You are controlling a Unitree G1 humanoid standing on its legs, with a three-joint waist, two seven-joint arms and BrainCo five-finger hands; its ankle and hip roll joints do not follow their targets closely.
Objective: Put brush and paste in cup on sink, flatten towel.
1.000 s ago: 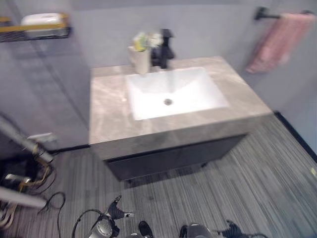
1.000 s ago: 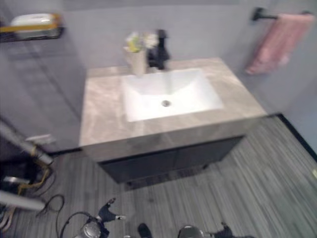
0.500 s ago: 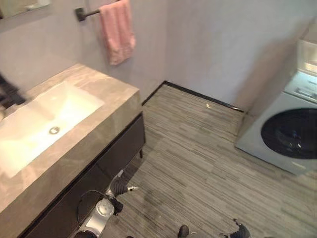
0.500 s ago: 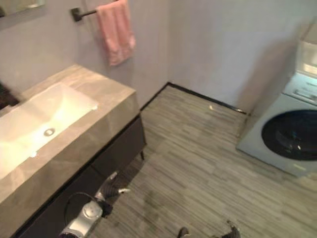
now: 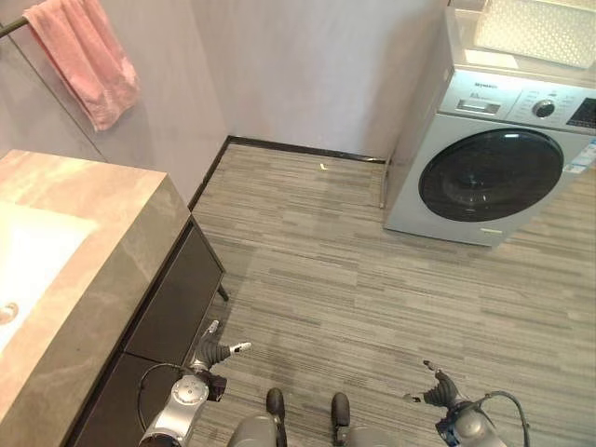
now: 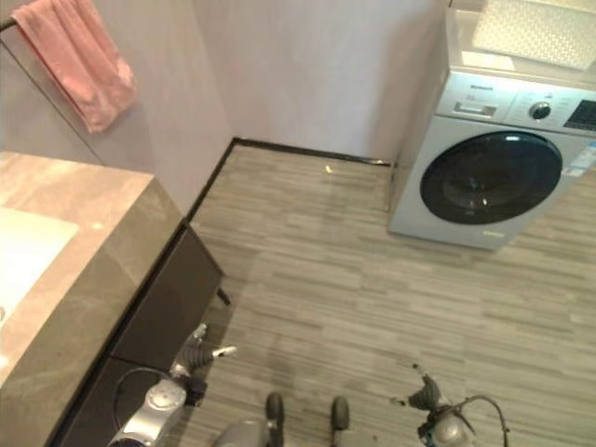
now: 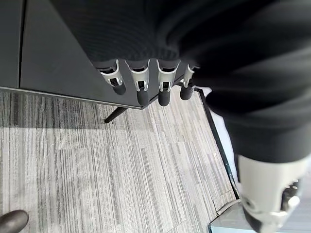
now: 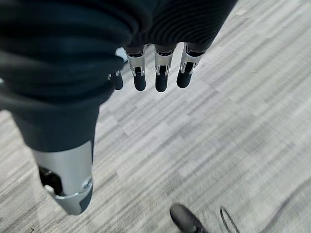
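Left eye view: we record the pink terry towel (image 5: 84, 58) hanging in loose folds from a dark wall rail at the upper left, above the grey marble-patterned sink counter (image 5: 102, 251) with its white rectangular basin (image 5: 23, 265) at the left edge. Beneath the counter sits a dark flat-fronted cabinet (image 5: 172, 307). We cannot see a brush, paste or cup in any view. Across the grey striped plank floor (image 5: 345, 279), well apart from the counter, stands a silver front-loading washing machine (image 5: 494, 149) with a round dark door, and a white perforated basket (image 5: 540, 28) rests on top of it. The left hand (image 5: 212, 354) hangs low just beside the cabinet front; in the left wrist view its fingers (image 7: 142, 87) run straight in a row with the thumb (image 7: 266, 194) apart, relaxed and holding nothing, the cabinet face and one slanted cabinet leg (image 7: 115, 114) past them. The right hand (image 5: 438, 391) hangs low over bare floor at the lower right; in the right wrist view its fingers (image 8: 160, 73) are likewise straight, thumb (image 8: 68, 179) apart, nothing held.
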